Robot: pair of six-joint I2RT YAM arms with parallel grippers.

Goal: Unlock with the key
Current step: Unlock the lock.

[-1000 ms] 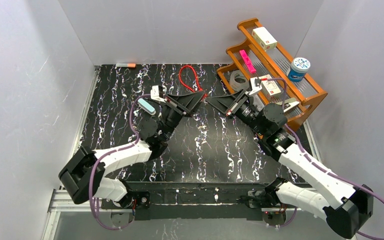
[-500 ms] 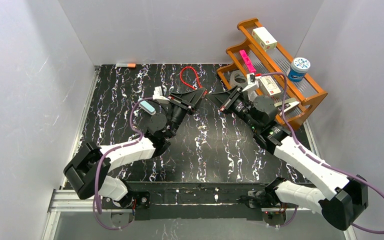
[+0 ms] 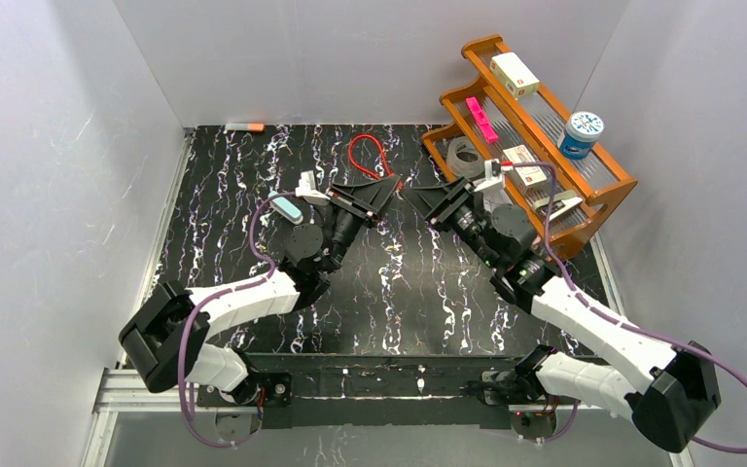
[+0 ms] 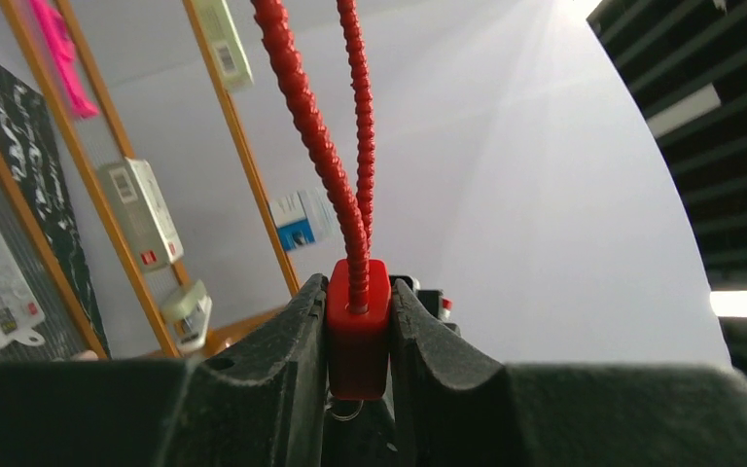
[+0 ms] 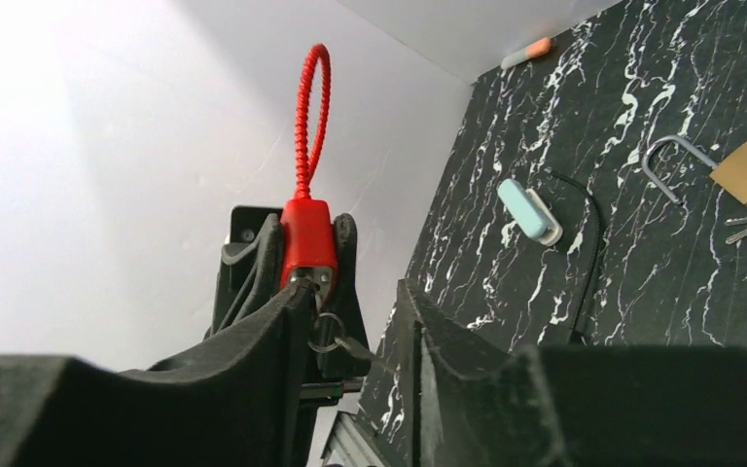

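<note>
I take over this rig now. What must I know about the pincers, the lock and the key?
Left pincer: shut on the red lock.
Right pincer: open, fingers either side of the key ring under the lock, gripping nothing.
Done: lock held, key seems in its keyhole.
To do: both cable ends sit in the body, so probably grip the key, turn it, free the cable.

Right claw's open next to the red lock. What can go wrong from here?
1. The right claw is open, so the key ring hangs ungripped under the red lock; closing may miss it.
2. The left claw pinches only the small lock body; a key twist may turn it in the grip.
</note>
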